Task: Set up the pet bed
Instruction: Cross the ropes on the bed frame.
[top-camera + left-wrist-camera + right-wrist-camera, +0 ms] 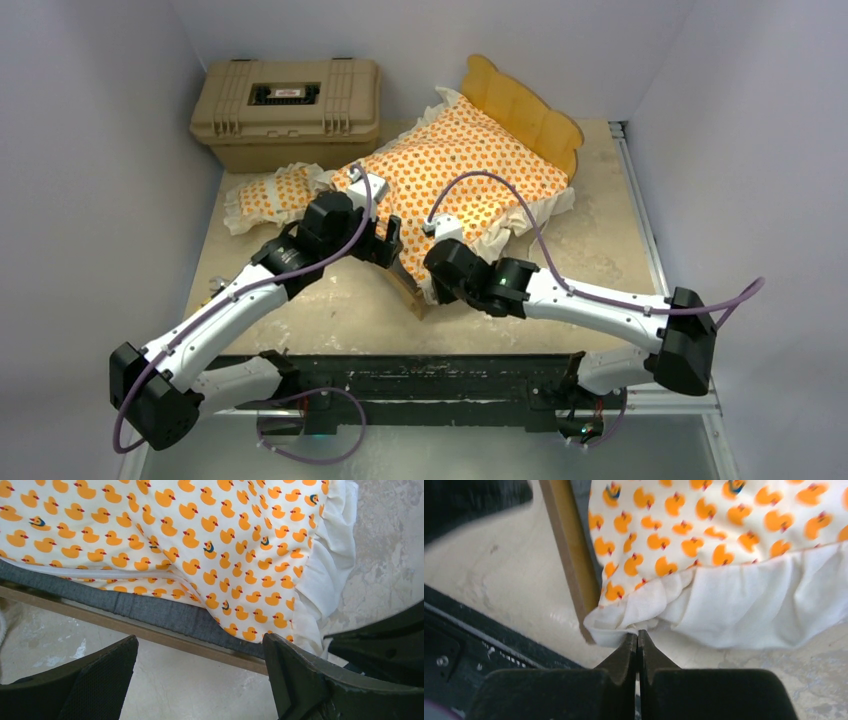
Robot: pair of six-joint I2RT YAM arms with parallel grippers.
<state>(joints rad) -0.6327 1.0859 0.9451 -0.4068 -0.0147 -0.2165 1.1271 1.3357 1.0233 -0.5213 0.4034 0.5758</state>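
The light-wood pet bed frame with its scalloped headboard (525, 110) lies diagonally on the table. The duck-patterned cloth cover (460, 165) lies on its grey base (150, 612), with the white ruffle hanging over the right side and the near end. The small matching pillow (270, 195) lies on the table left of the bed. My left gripper (390, 240) is open and empty beside the frame's left rail (165, 640). My right gripper (638, 636) is shut, with its tips pinching the ruffle (734, 610) at the near corner of the frame (571, 555).
A tan plastic hard case (287, 108) stands at the back left, behind the pillow. White walls close in the left, the back and the right. A metal rail (640, 220) runs along the table's right edge. The right arm's black wrist (380, 640) is close to my left fingers.
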